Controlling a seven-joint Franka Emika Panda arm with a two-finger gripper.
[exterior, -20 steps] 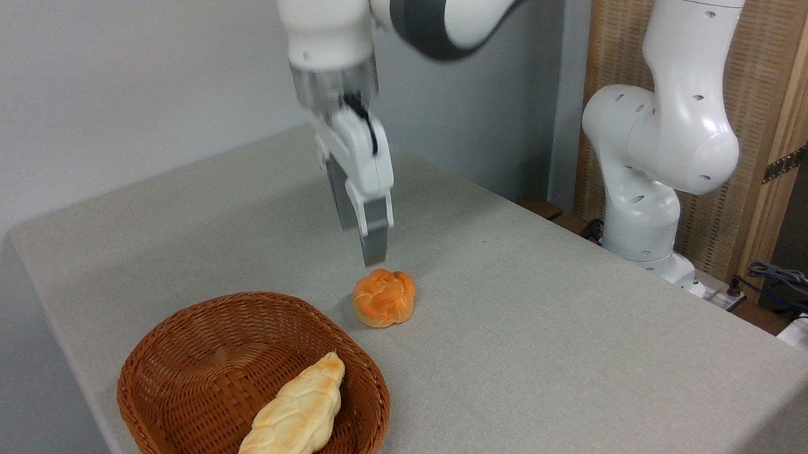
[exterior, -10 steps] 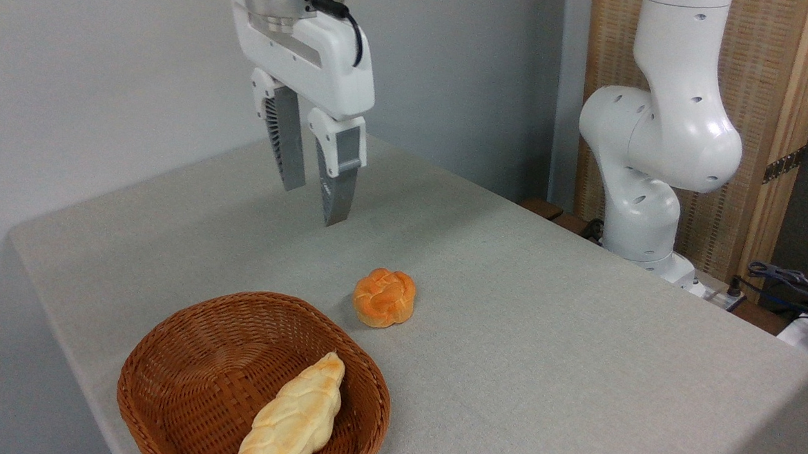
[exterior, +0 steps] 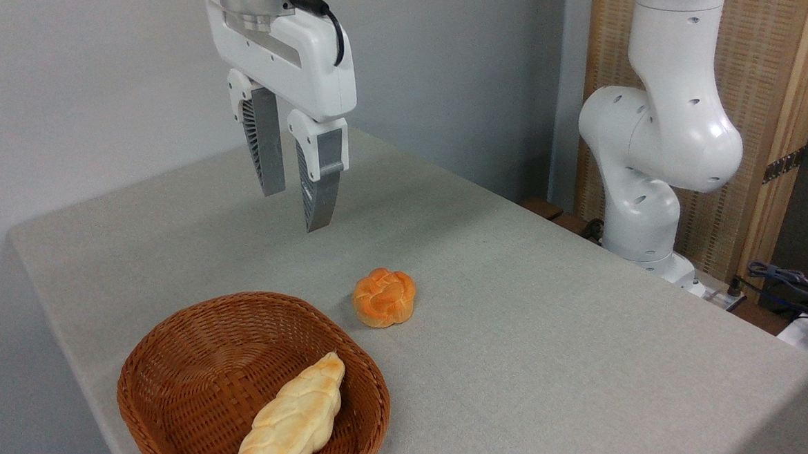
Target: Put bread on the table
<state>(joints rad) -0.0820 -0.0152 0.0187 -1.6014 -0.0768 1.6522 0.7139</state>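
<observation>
Nearest, a brown wicker basket (exterior: 255,378) sits at the front-left edge of the table (exterior: 543,345), a long pale braided loaf (exterior: 292,413) lying in it. Just beyond its rim the bread (exterior: 384,297), a small orange knotted bun, rests on the cloth, with bare surface open to its right and behind. Farther back the gripper (exterior: 295,211) hangs well above the table, fingers parted and empty; since half a second ago it has shifted left, while the bun has not moved.
</observation>
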